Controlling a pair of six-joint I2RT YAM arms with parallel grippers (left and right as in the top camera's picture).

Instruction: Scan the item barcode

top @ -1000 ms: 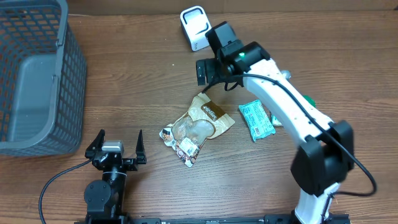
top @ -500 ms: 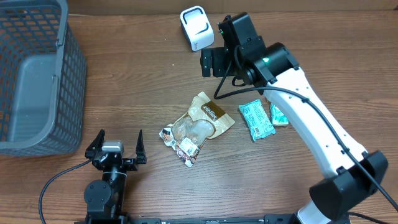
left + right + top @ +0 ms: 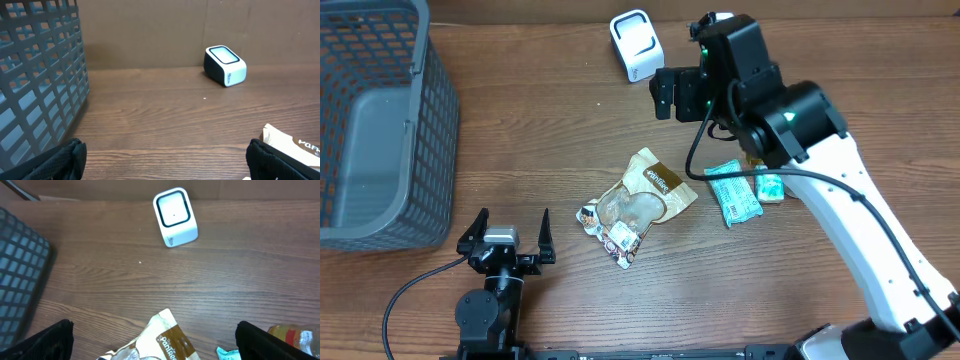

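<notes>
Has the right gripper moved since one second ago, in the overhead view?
Yes. The right gripper rose, higher above the table.

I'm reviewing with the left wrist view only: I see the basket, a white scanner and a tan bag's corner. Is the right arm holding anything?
Observer: No, the right end effector hovers open and empty beside the scanner.
Operator: Any other items?
Observer: A green packet lies beside the tan bag, with another small packet next to it.
Operator: Anything in the basket?
Observer: Nothing shows in the visible part of the basket.
</notes>
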